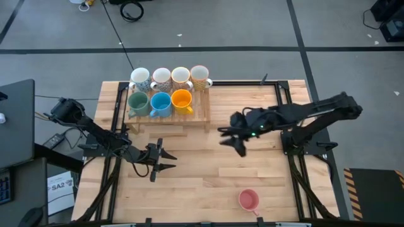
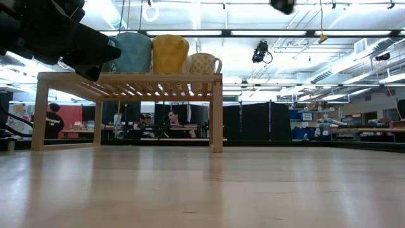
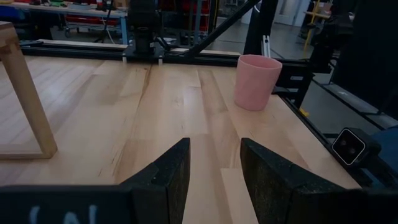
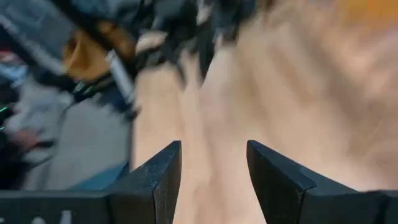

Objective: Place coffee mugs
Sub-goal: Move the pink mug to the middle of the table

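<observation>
A pink coffee mug (image 1: 248,200) stands upright on its base near the table's near right edge, also seen in the left wrist view (image 3: 256,81). Several more mugs stand on a slatted wooden rack (image 1: 199,111) at the far left: green (image 1: 138,102), blue (image 1: 160,103) and orange (image 1: 182,99) in front, and white and patterned ones (image 1: 170,77) behind. My left gripper (image 1: 168,159) hovers well above the table, near the rack, open and with nothing between its fingers (image 3: 214,146). My right gripper (image 1: 231,139) hangs in the air right of the rack, open and without a load (image 4: 214,149).
The rack's legs (image 3: 28,93) stand on the table close to my left gripper. Black frame rails (image 1: 283,101) run along the table's sides. Bare wooden tabletop (image 1: 202,170) lies between the grippers and the pink mug.
</observation>
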Robot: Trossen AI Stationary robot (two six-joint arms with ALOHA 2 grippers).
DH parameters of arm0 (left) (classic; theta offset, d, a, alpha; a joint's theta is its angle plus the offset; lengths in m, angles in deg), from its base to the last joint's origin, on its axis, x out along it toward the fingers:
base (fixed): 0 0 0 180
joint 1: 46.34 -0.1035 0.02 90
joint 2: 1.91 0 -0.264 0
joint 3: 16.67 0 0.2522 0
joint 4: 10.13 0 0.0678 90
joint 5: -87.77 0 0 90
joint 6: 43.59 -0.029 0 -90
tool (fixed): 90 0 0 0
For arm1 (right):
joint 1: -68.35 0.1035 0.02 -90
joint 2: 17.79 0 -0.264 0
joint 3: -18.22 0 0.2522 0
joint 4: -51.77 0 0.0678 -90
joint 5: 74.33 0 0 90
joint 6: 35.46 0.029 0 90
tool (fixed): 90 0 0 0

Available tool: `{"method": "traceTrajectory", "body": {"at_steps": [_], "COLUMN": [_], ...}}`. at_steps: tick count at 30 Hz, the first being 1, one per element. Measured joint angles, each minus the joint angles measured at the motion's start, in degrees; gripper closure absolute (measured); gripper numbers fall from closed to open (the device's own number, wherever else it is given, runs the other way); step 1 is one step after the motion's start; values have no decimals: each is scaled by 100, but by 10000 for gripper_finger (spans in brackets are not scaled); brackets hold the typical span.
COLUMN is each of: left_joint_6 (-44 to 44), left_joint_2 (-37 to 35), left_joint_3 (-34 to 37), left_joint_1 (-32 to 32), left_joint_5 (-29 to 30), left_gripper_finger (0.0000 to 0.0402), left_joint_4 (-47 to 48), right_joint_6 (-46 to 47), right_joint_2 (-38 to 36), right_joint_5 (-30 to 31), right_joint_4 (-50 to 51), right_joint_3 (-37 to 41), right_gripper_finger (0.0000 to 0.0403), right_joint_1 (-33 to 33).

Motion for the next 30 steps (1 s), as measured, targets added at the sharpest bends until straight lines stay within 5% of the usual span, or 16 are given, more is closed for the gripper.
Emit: {"method": "traceTrajectory", "body": {"at_steps": [9,30], "left_joint_6": [2,46], "left_joint_2": [0,1], "left_joint_3": [0,0], "left_joint_1": [0,1], "left_joint_5": [-1,-2], "left_gripper_finger": [253,253], "left_joint_4": [-4,-11], "right_joint_6": [1081,2254], "right_joint_2": [111,1678], "right_joint_5": [-521,-264], "right_joint_4": [1376,1405], "right_joint_3": [1,1], "right_gripper_finger": [216,217], "right_joint_1": [950,3090]}}
